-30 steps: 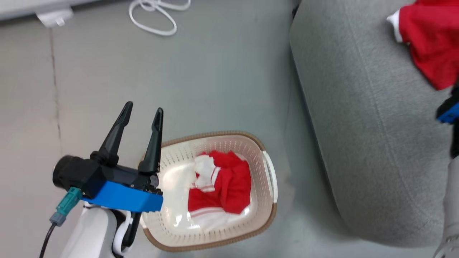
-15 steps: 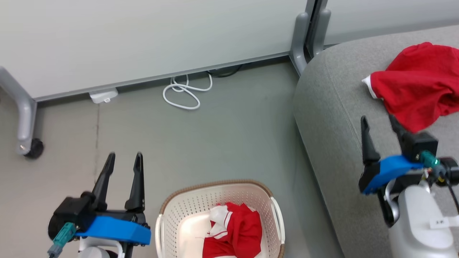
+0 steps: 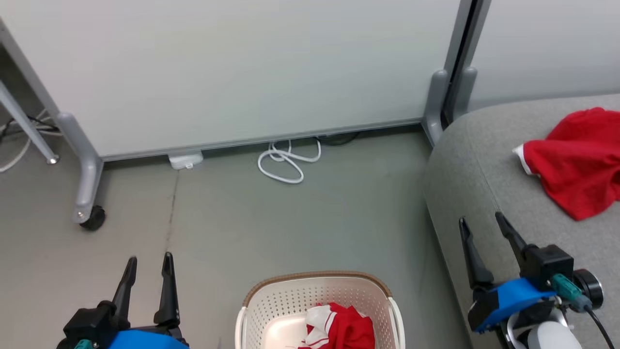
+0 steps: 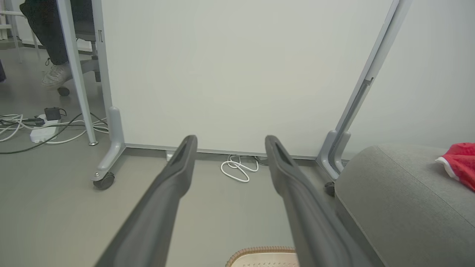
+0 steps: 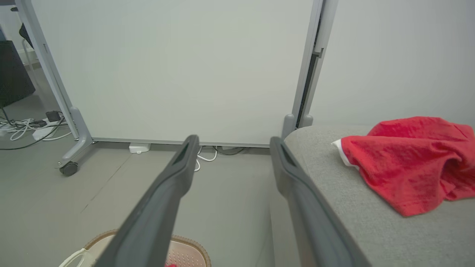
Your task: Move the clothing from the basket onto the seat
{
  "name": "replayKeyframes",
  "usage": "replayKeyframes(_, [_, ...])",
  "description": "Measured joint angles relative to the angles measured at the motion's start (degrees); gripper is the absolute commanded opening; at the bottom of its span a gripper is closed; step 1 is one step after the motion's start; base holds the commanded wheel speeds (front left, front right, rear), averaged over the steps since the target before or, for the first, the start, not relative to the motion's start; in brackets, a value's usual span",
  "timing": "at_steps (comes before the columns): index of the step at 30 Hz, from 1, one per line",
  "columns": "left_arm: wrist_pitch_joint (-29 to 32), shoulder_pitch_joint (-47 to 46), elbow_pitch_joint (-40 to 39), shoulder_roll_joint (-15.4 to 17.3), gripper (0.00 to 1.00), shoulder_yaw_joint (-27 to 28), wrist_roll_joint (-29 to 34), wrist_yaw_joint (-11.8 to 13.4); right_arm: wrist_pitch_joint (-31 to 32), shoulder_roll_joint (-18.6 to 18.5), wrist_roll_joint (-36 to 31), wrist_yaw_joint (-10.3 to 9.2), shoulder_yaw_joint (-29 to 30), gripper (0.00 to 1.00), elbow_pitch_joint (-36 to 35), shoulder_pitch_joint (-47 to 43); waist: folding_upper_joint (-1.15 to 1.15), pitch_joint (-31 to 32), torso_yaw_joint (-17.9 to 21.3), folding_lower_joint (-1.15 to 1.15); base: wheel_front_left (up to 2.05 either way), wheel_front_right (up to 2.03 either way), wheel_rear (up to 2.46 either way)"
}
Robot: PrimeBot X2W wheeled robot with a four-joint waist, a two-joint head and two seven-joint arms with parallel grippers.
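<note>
One red garment [image 3: 579, 162] with white trim lies on the grey seat [image 3: 465, 160] at the right; it also appears in the right wrist view, garment [image 5: 404, 159], and at the left wrist view's edge, garment [image 4: 462, 163]. A second red and white garment [image 3: 341, 327] sits in the cream basket [image 3: 286, 295] on the floor at the bottom centre. My left gripper [image 3: 149, 264] hangs open and empty left of the basket. Over the seat's front edge my right gripper [image 3: 480, 222] is open and empty, short of the garment there.
A white partition panel on grey wheeled legs [image 3: 87, 194] stands behind the floor space. A coiled white cable [image 3: 286, 162] lies at its base. A person's shoe [image 4: 55, 76] and loose cables [image 4: 41, 128] show beyond the panel at the far left.
The head camera has tilted upward, so the basket slid to the picture's bottom and the partition came into sight. Both grippers stayed open. The right gripper came into sight over the seat.
</note>
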State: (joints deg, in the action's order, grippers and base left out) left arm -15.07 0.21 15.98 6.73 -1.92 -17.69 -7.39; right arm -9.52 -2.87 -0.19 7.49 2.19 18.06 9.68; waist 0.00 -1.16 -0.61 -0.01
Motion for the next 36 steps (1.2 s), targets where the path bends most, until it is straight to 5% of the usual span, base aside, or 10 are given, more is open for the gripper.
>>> replayKeyframes(12, [0.01, 2.35, 0.23, -0.84, 1.0, 2.32, 0.66, 0.0, 2.9, 0.01, 4.37, 0.0, -1.21, 1.0, -8.09, -8.29, 0.0, 2.01, -2.86, 0.01, 0.0, 0.0, 0.0])
replayKeyframes(36, [0.01, 1.93, 0.65, -0.48, 1.0, 0.94, 0.53, 0.0, 3.75, 0.01, 5.7, 0.0, -2.59, 1.0, -10.03, -8.64, 0.0, -0.77, -1.78, 0.01, 0.0, 0.0, 0.0])
